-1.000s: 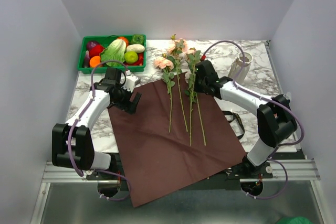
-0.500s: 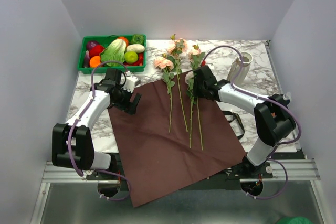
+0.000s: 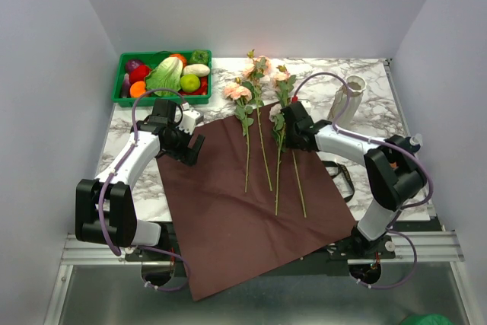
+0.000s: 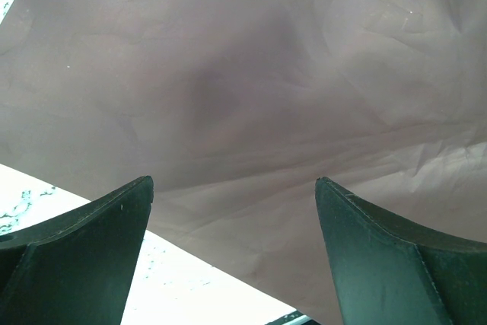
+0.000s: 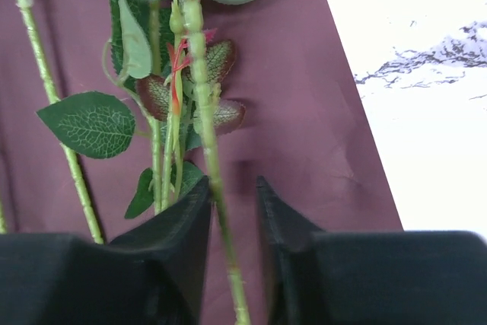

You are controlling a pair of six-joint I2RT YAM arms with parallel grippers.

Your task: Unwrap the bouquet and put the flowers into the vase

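The maroon paper (image 3: 243,211) lies spread flat on the marble table, unwrapped. Several flowers (image 3: 261,131) rest across its upper half, peach blooms pointing to the back. My right gripper (image 3: 283,130) sits low over the rightmost stems. In the right wrist view its jaws (image 5: 232,184) stand narrowly apart around one green stem (image 5: 199,89), which leans on the left finger with a gap to the right one. My left gripper (image 3: 194,146) hovers wide open over the paper's left edge (image 4: 251,97), holding nothing. The whitish vase (image 3: 348,97) stands at the back right.
A green tray (image 3: 122,78) of vegetables sits at the back left. A loose black ribbon (image 3: 342,176) lies beside the paper's right edge. The paper's near corner hangs over the table's front edge. Grey walls close in on three sides.
My right gripper slid a little nearer along the stems, its jaws opening and then narrowing. The rightmost stem's lower end swung to the right. The left arm stayed still.
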